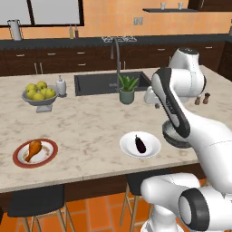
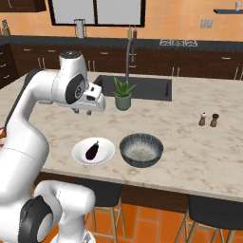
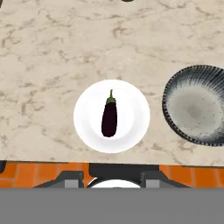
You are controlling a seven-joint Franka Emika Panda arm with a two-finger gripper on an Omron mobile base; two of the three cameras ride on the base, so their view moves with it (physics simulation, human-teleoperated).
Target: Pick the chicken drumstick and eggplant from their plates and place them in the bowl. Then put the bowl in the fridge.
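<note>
Eggplant [image 3: 109, 119] on white plate [image 3: 131, 135]: likely light, firm, glossy-slick, so pinch mid-body across its short axis; hand [image 2: 83, 112] high above, holding nothing, jaw gap unclear.

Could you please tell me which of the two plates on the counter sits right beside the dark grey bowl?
The plain white plate holding the eggplant sits beside the bowl. The red-rimmed plate with the chicken drumstick lies far off to the left.

Eggplant [image 3: 109, 119] on white plate [image 3: 131, 131], empty bowl [image 3: 197, 109] beside, drumstick [image 1: 33, 149] on red-rimmed plate [image 1: 20, 158]
</note>
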